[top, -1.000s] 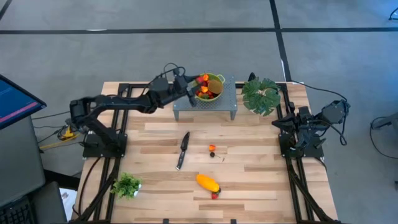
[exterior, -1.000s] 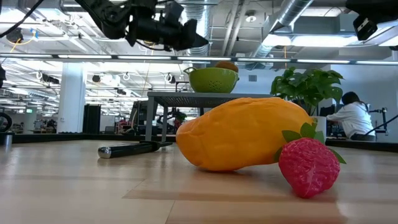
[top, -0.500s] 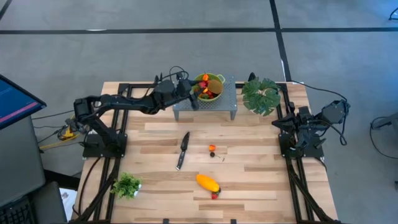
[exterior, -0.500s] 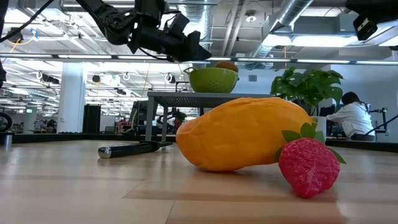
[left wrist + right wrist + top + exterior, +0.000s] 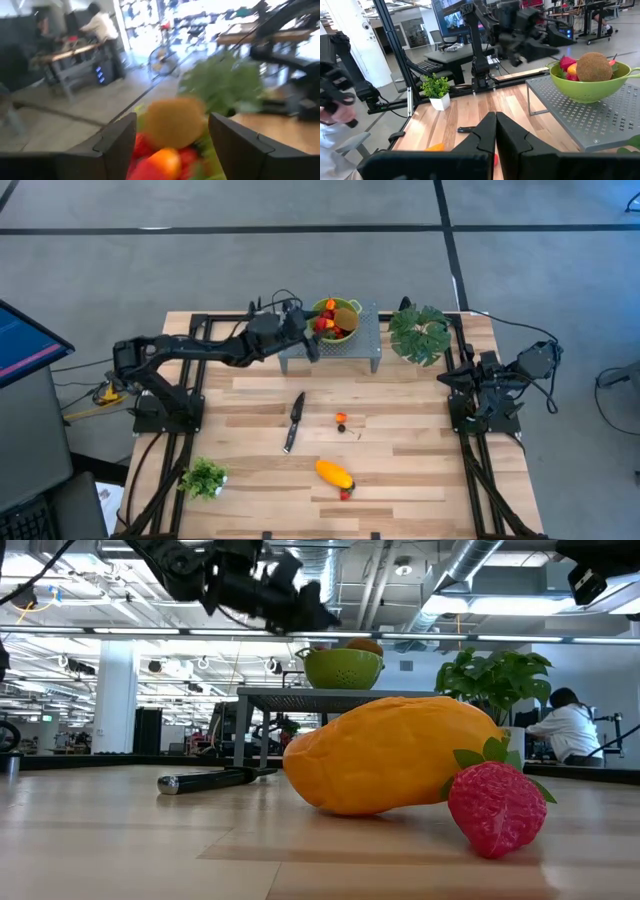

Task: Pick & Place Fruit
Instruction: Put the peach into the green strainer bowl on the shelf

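Note:
A green bowl (image 5: 340,321) stands on a grey perforated stand (image 5: 330,345) at the table's far middle. It holds a brown kiwi (image 5: 174,122), an orange ball (image 5: 162,162) and red pieces. My left gripper (image 5: 311,330) hovers open at the bowl's left rim, its fingers (image 5: 117,140) on either side of the kiwi's view, holding nothing. On the table lie a small orange ball (image 5: 341,418), a dark ball (image 5: 342,428), the long yellow-orange fruit (image 5: 333,474) and a strawberry (image 5: 344,494). My right gripper (image 5: 495,135) waits shut at the right edge.
A black-handled knife (image 5: 294,420) lies left of the small balls. A large leafy plant (image 5: 420,332) stands right of the stand, and a small potted plant (image 5: 204,477) sits at the near left. Bare wood lies between the stand and the loose fruit.
My left gripper has tipped its fingers a little downward toward the bowl's rim and stays beside it. The fruit on the table and my right arm have kept still.

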Robot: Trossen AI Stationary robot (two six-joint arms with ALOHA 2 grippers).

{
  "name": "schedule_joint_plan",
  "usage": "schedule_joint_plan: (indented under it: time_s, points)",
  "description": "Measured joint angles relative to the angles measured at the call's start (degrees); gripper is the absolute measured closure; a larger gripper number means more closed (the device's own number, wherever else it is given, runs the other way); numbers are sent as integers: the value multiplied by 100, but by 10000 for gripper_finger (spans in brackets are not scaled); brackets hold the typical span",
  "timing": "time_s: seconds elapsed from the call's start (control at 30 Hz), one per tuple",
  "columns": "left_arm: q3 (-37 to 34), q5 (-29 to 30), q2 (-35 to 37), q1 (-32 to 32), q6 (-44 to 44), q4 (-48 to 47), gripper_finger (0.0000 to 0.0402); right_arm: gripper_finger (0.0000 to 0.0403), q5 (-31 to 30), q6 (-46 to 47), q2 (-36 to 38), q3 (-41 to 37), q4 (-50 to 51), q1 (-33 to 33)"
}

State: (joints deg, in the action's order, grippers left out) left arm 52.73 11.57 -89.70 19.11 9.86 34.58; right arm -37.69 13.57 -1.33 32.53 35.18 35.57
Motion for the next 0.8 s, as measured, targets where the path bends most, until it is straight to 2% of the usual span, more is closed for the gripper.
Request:
schedule_joint_plan:
  time_s: [0.13,0.27,0.5,0.63,0.8]
  points:
    - [0,-15,318,-521,21,-68,160,397,0,1,-1,0,0,-2]
    - [2,-38,621,-1108,293,-579,168,397,2,1,1,0,0,0]
    - [2,-56,729,-2043,339,-2457,182,397,1,1,0,0,0,0]
    - [-31,-358,657,-2562,324,-3319,188,397,-1,1,1,0,0,-1]
    - [-394,-587,661,-3156,320,-3269,191,397,2,-1,1,0,0,0]
